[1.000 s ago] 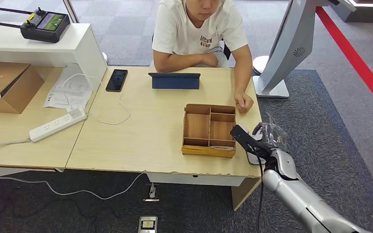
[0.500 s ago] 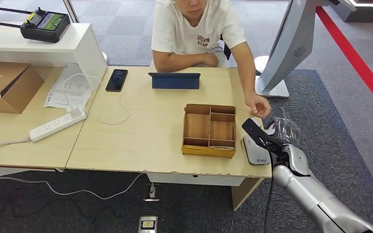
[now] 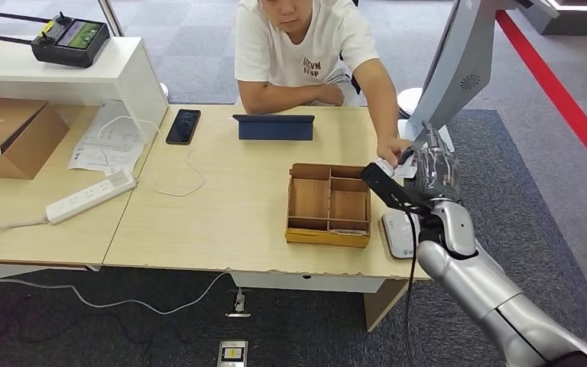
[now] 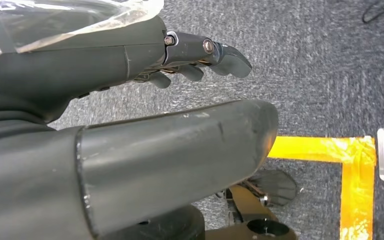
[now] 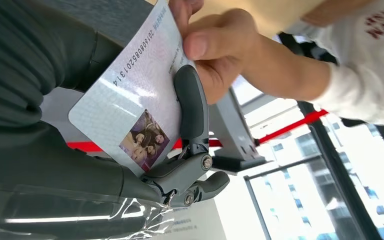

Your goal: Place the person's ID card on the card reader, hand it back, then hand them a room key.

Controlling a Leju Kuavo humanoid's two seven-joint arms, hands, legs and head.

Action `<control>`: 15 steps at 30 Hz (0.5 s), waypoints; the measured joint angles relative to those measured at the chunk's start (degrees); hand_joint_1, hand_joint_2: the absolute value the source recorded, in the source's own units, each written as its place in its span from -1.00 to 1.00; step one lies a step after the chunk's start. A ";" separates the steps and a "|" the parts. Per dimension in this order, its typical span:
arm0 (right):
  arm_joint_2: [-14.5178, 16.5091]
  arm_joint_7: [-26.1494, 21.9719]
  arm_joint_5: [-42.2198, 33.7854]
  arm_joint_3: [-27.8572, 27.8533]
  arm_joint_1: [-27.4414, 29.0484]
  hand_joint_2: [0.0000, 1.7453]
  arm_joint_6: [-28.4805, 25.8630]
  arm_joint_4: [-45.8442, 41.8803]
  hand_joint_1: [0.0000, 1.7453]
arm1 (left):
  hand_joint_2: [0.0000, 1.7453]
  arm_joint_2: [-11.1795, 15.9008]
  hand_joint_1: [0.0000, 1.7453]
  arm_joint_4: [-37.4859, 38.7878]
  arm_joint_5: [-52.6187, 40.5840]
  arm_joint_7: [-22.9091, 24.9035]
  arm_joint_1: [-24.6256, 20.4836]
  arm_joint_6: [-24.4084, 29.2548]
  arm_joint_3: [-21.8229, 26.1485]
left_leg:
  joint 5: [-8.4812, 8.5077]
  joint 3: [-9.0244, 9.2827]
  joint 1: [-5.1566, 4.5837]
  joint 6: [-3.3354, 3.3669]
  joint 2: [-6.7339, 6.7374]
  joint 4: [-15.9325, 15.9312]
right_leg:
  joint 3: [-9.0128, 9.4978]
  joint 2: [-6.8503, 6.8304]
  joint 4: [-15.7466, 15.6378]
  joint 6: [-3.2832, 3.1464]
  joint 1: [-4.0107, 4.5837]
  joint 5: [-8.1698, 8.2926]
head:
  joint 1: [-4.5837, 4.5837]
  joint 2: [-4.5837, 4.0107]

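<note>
Right robot hand [image 3: 428,172] raised above the right end of the tabletop [image 3: 222,214], pinching the ID card [image 5: 135,100] between the thick thumb and a dark finger [image 5: 192,107]. Card also gripped at its far edge by the person's hand [image 5: 215,50], reaching from across the tabletop; thumb and fingers of that hand on both faces of the card. Photo and a printed number visible on the card's face in the right wrist view. White card reader [image 3: 399,235] lying flat at the tabletop's right edge, just beside the wooden tray [image 3: 329,205] and below the raised right robot hand. Left robot hand [image 4: 130,100] hanging over grey carpet [image 4: 320,70], holding nothing, dark fingers [image 4: 215,50] slightly curled and apart from the thumb. Yellow tape [image 4: 340,155] on the carpet near it.
</note>
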 joint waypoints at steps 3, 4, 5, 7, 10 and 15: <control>1.93 -0.71 1.56 0.75 -3.18 1.00 1.30 -0.48 1.00 | -1.00 0.04 -1.00 -0.10 -0.20 0.44 -0.41 -0.09 -0.61 | 0.06 -0.03 0.01 0.01 0.00 0.00 | -0.04 0.00 0.00 0.00 0.01 0.03 | 0.00 0.00; 2.69 -0.86 1.99 1.17 -4.21 1.00 1.68 -0.41 1.00 | -1.00 0.05 -1.00 -0.10 -0.22 0.67 -0.57 -0.09 -0.75 | 0.08 -0.04 0.01 0.00 0.00 -0.01 | -0.05 0.00 0.01 -0.01 0.01 0.04 | 0.01 0.00; 3.55 -0.96 2.37 1.72 -5.23 1.00 2.05 -0.25 1.00 | -1.00 0.07 -1.00 -0.11 -0.22 0.89 -0.73 -0.09 -0.95 | 0.09 -0.04 0.01 -0.01 0.00 -0.01 | -0.07 0.00 0.01 -0.02 0.01 0.06 | 0.00 0.00; 5.24 -1.14 2.85 2.89 -7.08 1.00 2.66 0.35 1.00 | -1.00 0.09 -1.00 -0.19 -0.22 1.14 -1.01 -0.09 -1.47 | 0.10 -0.04 0.02 -0.02 0.00 -0.02 | -0.10 0.00 0.02 -0.03 0.02 0.09 | 0.00 0.00; 7.43 -1.59 2.99 4.36 -9.11 1.00 3.22 1.96 1.00 | -1.00 0.11 -1.00 -0.38 -0.26 1.20 -1.18 -0.09 -2.03 | 0.13 -0.07 0.03 -0.02 -0.01 -0.01 | -0.11 -0.01 0.02 -0.03 0.03 0.09 | 0.00 0.00; 9.79 -2.46 2.67 5.77 -10.98 1.00 3.19 4.46 0.89 | -1.00 0.13 -1.00 -0.42 -0.47 1.10 -1.43 -0.10 -2.15 | 0.14 -0.11 0.01 -0.02 -0.02 0.00 | -0.12 -0.01 0.02 -0.01 0.01 0.10 | 0.01 0.00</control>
